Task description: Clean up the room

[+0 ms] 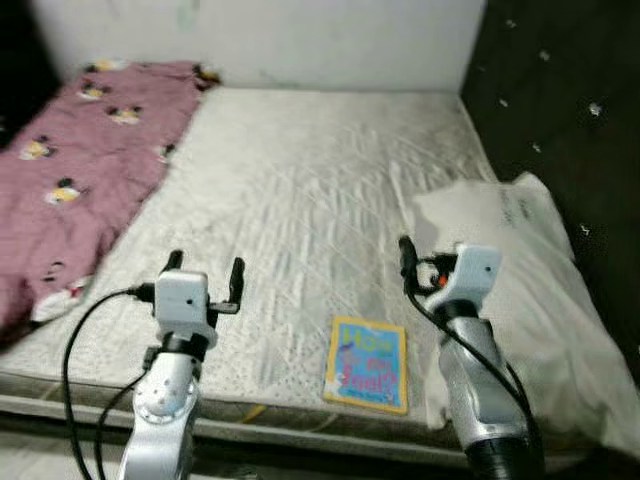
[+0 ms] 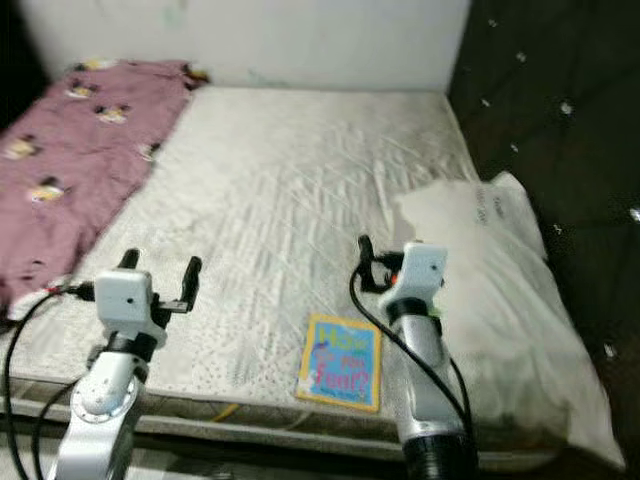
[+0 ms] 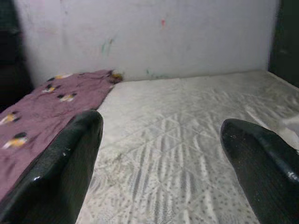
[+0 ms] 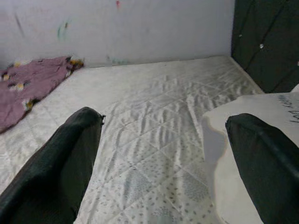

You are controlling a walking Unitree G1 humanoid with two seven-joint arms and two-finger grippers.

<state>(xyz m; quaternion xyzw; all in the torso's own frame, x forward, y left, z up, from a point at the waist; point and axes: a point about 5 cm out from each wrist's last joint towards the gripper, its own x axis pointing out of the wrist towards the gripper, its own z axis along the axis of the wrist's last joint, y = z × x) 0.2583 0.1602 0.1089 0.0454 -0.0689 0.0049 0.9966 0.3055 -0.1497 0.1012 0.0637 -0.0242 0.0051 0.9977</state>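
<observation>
- The left gripper (image 1: 205,268) is raised above the near edge of the mattress (image 1: 300,190), its fingers spread apart and holding nothing.
- The right gripper (image 4: 163,154) hovers near the white pillow (image 1: 530,270), fingers likewise parted and empty.
- A children's book (image 1: 367,364) with a blue and yellow cover lies flat near the mattress's front edge, between the two arms and closer to the right one.
- A maroon blanket (image 1: 70,160) with cartoon prints lies crumpled along the mattress's left side.
- A white wall (image 3: 154,37) stands behind the bed.
</observation>
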